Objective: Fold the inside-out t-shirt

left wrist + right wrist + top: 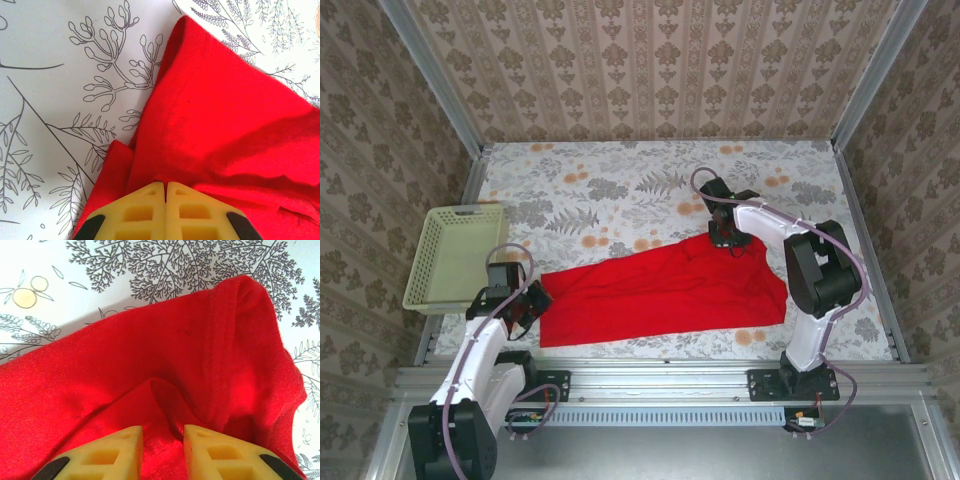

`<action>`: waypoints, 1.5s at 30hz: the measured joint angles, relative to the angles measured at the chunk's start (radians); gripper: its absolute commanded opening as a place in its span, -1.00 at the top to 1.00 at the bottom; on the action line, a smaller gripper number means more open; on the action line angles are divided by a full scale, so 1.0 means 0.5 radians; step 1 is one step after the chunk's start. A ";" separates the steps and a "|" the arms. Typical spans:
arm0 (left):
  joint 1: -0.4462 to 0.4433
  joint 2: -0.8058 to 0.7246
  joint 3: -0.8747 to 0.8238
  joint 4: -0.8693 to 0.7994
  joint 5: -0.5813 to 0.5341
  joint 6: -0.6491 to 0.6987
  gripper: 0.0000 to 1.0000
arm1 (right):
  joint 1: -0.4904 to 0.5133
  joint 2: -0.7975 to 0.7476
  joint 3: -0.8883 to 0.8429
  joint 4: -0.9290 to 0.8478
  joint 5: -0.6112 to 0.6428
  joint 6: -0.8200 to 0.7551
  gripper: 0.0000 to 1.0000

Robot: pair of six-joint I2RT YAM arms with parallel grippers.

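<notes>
The inside-out t-shirt [660, 290] is a bright red cloth spread flat across the table's middle, widening toward the right. My left gripper [535, 298] sits at its left end. In the left wrist view that gripper [165, 184] has its yellow fingers pressed together, with a small pinch of the t-shirt [220, 115] caught at the tips. My right gripper [728, 240] is at the shirt's far right corner. In the right wrist view it [163, 429] stands open over the t-shirt [150, 360], and a raised ridge of cloth runs loosely between the fingers.
A pale yellow-green plastic basket [450, 255] stands at the table's left edge, just beyond the left arm. Patterned walls close the table in at the back and sides. A metal rail [660, 375] runs along the near edge.
</notes>
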 measured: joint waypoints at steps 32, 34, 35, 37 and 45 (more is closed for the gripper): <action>-0.011 0.023 0.017 0.000 -0.008 0.001 0.98 | 0.199 -0.351 -0.391 -0.035 -0.069 0.086 0.48; -0.011 0.031 0.018 0.000 -0.009 0.001 0.98 | 0.218 -0.397 -0.457 -0.042 -0.074 0.098 0.47; -0.011 0.034 0.021 0.000 -0.013 0.001 0.98 | 0.218 -0.411 -0.487 -0.050 -0.076 0.098 0.45; -0.011 0.040 0.024 0.001 -0.015 0.001 0.98 | 0.217 -0.428 -0.528 -0.078 -0.076 0.098 0.39; -0.011 0.052 0.041 0.000 -0.017 0.016 0.98 | 0.066 -0.478 -0.332 -0.134 -0.078 0.026 0.23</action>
